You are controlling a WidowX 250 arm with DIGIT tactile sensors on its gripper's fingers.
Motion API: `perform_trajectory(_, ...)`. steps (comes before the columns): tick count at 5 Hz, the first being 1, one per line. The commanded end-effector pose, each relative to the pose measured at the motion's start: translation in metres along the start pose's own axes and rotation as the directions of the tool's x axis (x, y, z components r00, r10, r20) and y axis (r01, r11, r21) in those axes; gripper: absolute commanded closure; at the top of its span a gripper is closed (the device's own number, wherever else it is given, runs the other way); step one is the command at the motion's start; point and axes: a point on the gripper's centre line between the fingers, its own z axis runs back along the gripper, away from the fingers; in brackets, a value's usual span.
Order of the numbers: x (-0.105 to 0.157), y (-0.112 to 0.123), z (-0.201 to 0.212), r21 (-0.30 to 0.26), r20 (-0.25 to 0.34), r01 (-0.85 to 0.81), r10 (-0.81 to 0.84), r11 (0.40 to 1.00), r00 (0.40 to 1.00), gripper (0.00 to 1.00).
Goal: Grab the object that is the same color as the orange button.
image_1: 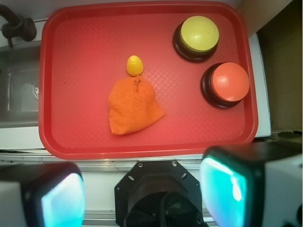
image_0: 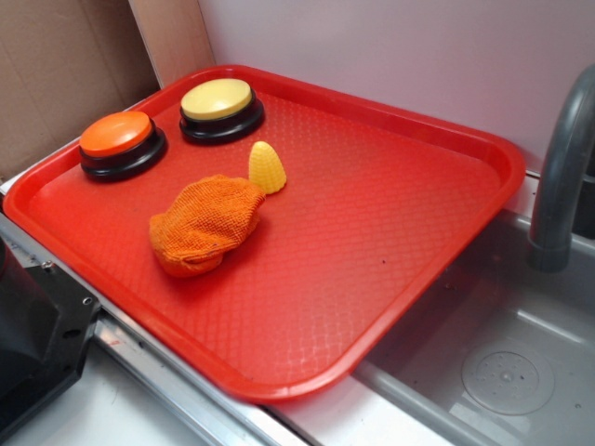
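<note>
Nearest the wrist camera, the gripper [image_1: 142,198] fills the lower edge of the view: its two fingers [image_1: 57,196] appear as blurred pale blocks with bluish inner faces, one at each lower corner, standing wide apart with nothing between them. Between them sits a dark octagonal mount [image_1: 158,189] with a cable. The gripper hangs over a pale metal ledge [image_1: 94,158], just off the near rim of the tray and clear of everything on it.

Red tray [image_1: 85,42]: a rectangular, textured plastic tray with a raised rim, resting partly over a grey sink [image_0: 483,353]. A grey faucet [image_0: 562,177] rises beside the tray's far right edge in the exterior view.

Orange cloth [image_1: 132,106]: a knitted, waffle-textured lump lying on the tray floor, towards the middle and near side, untouched. Its upper edge lies just beside the yellow corn [image_1: 135,65], a small cone-shaped piece; whether the two touch cannot be told.

Orange button [image_1: 229,82]: domed orange top on a black base, at the tray's corner, well apart from the cloth.

Yellow button [image_1: 200,35]: same form with a yellow top, just beside the orange one, near the tray's rim.

Behind the tray stand a pale wall [image_0: 390,46] and a brown cardboard panel [image_0: 56,65].
</note>
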Motion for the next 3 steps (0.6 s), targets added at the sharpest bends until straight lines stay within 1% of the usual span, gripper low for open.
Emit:
perform_trajectory(1, 0.0, 0.0, 0.0, 0.0, 0.0, 0.0, 0.0, 1.0, 1.0, 0.0)
perform_trajectory(2, 0.013, -0.008, -0.052, 0.024, -0.086, -0.071, 0.072, 0.997, 0.994, 0.0)
perform_trajectory(3, 0.026, -0.014, -0.102, -0.057, -0.042, -0.081, 0.079, 0.995, 0.996, 0.0)
